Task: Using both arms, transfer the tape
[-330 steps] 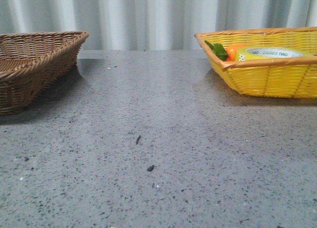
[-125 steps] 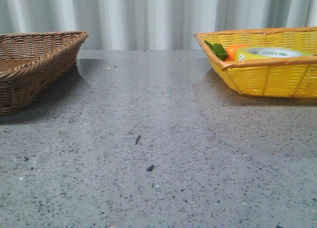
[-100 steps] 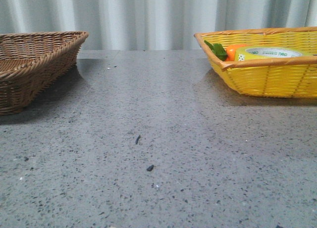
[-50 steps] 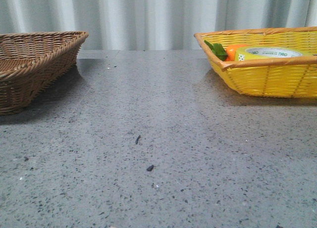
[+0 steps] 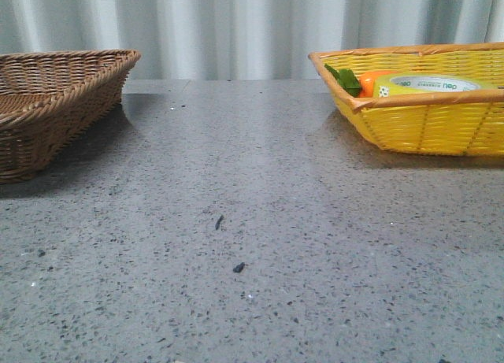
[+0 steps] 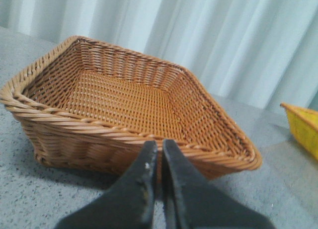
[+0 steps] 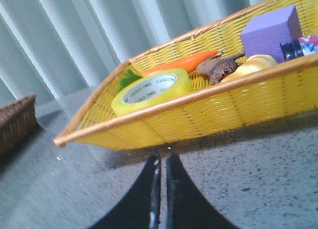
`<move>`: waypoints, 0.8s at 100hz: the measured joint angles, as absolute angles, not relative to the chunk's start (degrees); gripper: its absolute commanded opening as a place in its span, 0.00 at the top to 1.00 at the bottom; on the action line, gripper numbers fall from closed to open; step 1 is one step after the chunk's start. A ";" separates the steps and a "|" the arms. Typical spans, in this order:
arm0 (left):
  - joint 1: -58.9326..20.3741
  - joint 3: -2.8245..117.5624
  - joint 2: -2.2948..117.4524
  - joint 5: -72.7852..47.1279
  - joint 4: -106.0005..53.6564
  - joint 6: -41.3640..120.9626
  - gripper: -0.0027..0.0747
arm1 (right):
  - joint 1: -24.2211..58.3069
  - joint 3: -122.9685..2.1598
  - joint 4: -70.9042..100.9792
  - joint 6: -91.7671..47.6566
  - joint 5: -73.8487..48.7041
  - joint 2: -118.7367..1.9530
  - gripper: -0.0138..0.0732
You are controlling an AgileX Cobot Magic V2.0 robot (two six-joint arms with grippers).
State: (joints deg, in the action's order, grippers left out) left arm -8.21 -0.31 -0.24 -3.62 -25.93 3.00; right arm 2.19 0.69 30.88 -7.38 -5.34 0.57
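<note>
In the front view almost nothing differs from the earlier pictures, and what does is slight. The green lettering on the core of the tape (image 5: 429, 84), lying at about two o'clock in the yellow basket (image 5: 425, 131), reads a little differently from one picture to the next. The soft shading on the table (image 5: 260, 221) toward four o'clock is a touch lighter than a second ago. Both may be only camera noise, not real movement of the roll.

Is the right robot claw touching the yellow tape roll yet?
Apart. In the right wrist view the right gripper sits outside the yellow basket, whose wall stands between it and the tape lying inside.
</note>
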 measured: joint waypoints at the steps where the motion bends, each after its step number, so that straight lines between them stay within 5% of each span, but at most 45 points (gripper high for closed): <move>1: -8.21 -0.31 -0.24 -3.49 -26.20 3.00 0.99 | 2.19 0.69 31.31 -7.38 -5.23 0.57 0.91; 28: -8.21 -0.05 -0.24 -1.91 -34.78 3.00 0.99 | 2.19 0.58 45.23 -7.38 -3.60 0.57 0.91; 54: -8.21 11.28 3.82 -9.82 -24.87 3.97 0.97 | 2.19 -10.38 36.75 -7.69 -12.59 0.00 0.91; 68: -8.21 20.44 13.34 -16.00 -22.13 4.05 0.72 | 2.19 -19.91 29.36 -7.94 -19.95 -6.55 0.78; 80: -8.99 27.36 21.27 -19.88 -21.63 4.05 0.49 | 2.19 -28.68 26.27 -8.57 -27.08 -14.64 0.50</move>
